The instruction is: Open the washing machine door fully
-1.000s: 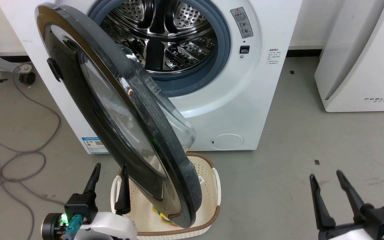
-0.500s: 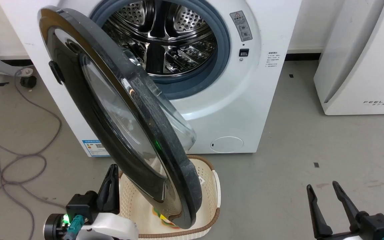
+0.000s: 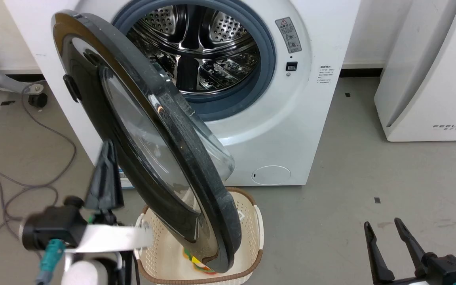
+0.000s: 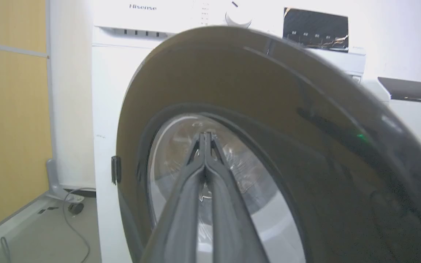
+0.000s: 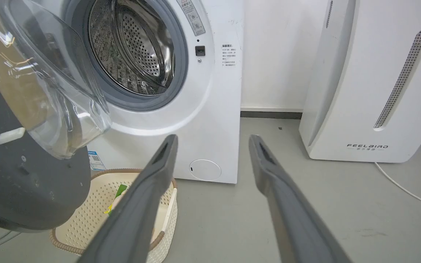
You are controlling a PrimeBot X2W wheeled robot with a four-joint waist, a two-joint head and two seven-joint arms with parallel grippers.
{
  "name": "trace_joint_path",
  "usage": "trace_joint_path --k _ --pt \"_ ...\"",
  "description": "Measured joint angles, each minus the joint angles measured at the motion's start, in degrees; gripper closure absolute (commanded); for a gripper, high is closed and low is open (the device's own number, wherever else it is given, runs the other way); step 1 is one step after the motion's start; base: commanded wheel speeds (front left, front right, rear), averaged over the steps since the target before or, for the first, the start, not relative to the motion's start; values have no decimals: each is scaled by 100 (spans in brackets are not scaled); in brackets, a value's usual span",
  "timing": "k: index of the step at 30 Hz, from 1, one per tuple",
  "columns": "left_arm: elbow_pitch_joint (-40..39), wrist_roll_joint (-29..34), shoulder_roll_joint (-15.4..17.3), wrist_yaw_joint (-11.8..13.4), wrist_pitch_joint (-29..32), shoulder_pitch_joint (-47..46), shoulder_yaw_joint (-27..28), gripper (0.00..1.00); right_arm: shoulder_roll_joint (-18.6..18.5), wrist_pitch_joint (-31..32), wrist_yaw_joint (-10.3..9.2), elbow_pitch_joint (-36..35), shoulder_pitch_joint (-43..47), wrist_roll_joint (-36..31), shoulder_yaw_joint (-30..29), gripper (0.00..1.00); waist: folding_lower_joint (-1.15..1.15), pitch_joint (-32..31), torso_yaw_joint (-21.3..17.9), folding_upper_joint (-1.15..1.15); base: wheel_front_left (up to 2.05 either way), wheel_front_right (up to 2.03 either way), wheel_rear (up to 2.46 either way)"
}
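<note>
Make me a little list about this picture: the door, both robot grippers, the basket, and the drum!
Door: washing machine door partly open, not fully
Left gripper: fingers shut, empty, by the door's glossy outer side
Right gripper: fingers open, empty, above the floor
Basket: cream, on the floor beneath the door's lower edge
Drum: steel, no clothes visible

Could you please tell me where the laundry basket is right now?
In the head view the cream basket sits on the floor at lower centre, before the washing machine, under the lower edge of the half-open door.
</note>
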Motion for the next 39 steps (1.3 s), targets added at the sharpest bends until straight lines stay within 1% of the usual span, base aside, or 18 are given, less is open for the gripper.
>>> trace_joint_path --k 5,8,10,13,19,23,25,29,32,34,37,39 --pt "-1081 16 1 54 -4 -310 -40 100 1 0 0 44 0 43 12 0 0 -23 18 0 0 0 0" --pt "-1739 118 4 49 -5 -530 -226 100 1 18 0 85 -1 42 36 0 0 -19 13 0 0 0 0" --pt "-2034 155 3 -15 -5 -630 -472 100 1 44 0 110 -2 42 47 0 0 -20 3 0 0 0 0" --pt "-2317 167 1 -191 123 -698 -956 100 1 45 0 149 -4 43 64 0 0 -20 -23 0 0 0 0" --pt "-2597 103 -2 -489 987 -643 -2018 100 2 42 0 281 -4 93 90 0 0 -38 -94 0 0 0 0" --pt "-2514 -152 26 -617 1573 -420 -2752 100 2 42 0 335 -4 93 94 0 0 -33 -96 0 0 0 0" --pt "-2385 -271 64 -638 1853 -288 -3100 100 2 42 0 371 -5 93 109 0 0 -36 -95 0 0 0 0" --pt "-2057 -577 166 -678 2451 88 -3613 100 2 47 0 410 -7 93 145 0 0 -38 -98 0 0 0 0" --pt "-1758 -777 219 -678 2822 336 -3786 100 2 48 0 416 -10 93 158 0 0 -33 -106 0 0 0 0" --pt "-1528 -820 265 -670 2951 416 -3801 100 2 48 0 417 -13 93 153 0 0 -22 -105 0 0 0 0" --pt "-1098 -809 300 -576 2969 417 -3715 100 2 49 0 423 -16 93 160 0 0 -11 -105 0 0 0 0" --pt "-781 -806 291 -494 2877 398 -3619 100 2 49 0 432 -17 94 172 0 0 -2 -109 0 0 0 0"
